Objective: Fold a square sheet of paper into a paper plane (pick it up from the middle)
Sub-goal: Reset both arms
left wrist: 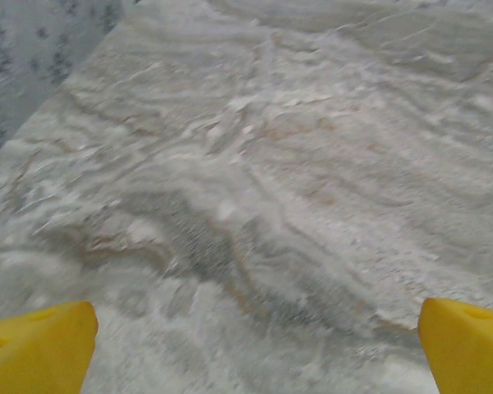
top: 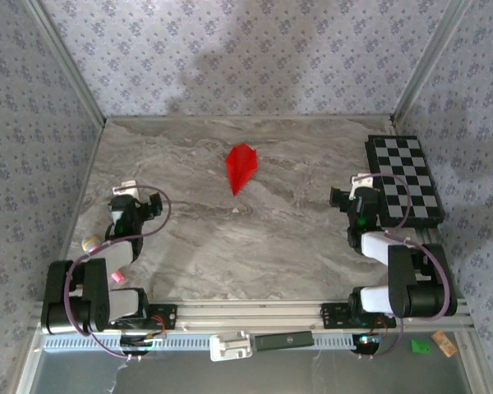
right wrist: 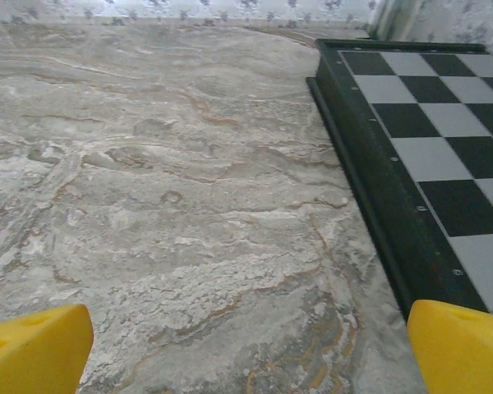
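Note:
The square sheet of paper lies folded into a narrow, pointed red dart, the paper plane [top: 241, 167], flat on the marble table [top: 255, 246] a little behind the middle, its tip toward the near edge. My left gripper [top: 137, 195] hovers at the left side, well apart from the plane, its yellow fingertips [left wrist: 41, 349] wide apart over bare marble: open and holding nothing [left wrist: 259, 349]. At the right side my right gripper [top: 355, 191] is likewise open [right wrist: 251, 349], with bare table between its yellow fingertips [right wrist: 460, 345] and the plane far to its left.
A black-and-white chequered board [top: 404, 179] lies along the table's right edge, close beside the right gripper [right wrist: 427, 123]. Patterned walls close the back and both sides. A small pale object [top: 89, 242] sits at the left edge near the left arm.

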Tool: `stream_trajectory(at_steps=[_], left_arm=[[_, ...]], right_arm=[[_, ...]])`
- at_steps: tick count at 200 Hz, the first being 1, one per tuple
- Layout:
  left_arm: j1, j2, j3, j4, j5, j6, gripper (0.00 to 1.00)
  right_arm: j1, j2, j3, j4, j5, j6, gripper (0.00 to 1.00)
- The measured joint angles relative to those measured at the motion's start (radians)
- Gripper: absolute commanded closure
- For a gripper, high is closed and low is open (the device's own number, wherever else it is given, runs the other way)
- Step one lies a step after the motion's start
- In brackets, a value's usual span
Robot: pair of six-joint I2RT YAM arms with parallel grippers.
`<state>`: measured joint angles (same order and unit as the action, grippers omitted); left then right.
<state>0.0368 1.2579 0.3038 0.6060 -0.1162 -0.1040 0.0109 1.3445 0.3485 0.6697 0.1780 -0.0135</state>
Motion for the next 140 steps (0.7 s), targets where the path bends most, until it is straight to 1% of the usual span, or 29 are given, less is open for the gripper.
stream_trajectory(at_steps=[33, 52, 66, 83, 115, 140], left_arm=[[0.033, 0.098, 0.001, 0.117, 0.148, 0.042, 0.00], [0.033, 0.143, 0.002, 0.159, 0.191, 0.052, 0.00], [0.034, 0.176, 0.007, 0.181, 0.194, 0.051, 0.00], [0.034, 0.212, 0.023, 0.190, 0.188, 0.051, 0.00], [0.032, 0.266, 0.056, 0.208, 0.146, 0.043, 0.00], [0.002, 0.270, 0.078, 0.204, 0.101, 0.046, 0.00]], right_arm=[[-0.045, 0.069, -0.027, 0.115, -0.136, -0.007, 0.00], [-0.050, 0.119, -0.037, 0.181, -0.185, -0.010, 0.00], [-0.052, 0.161, -0.037, 0.214, -0.198, -0.010, 0.00], [-0.054, 0.171, -0.035, 0.208, -0.201, -0.010, 0.00], [-0.053, 0.172, 0.012, 0.178, -0.183, -0.010, 0.00], [-0.053, 0.172, 0.021, 0.173, -0.172, -0.010, 0.00]])
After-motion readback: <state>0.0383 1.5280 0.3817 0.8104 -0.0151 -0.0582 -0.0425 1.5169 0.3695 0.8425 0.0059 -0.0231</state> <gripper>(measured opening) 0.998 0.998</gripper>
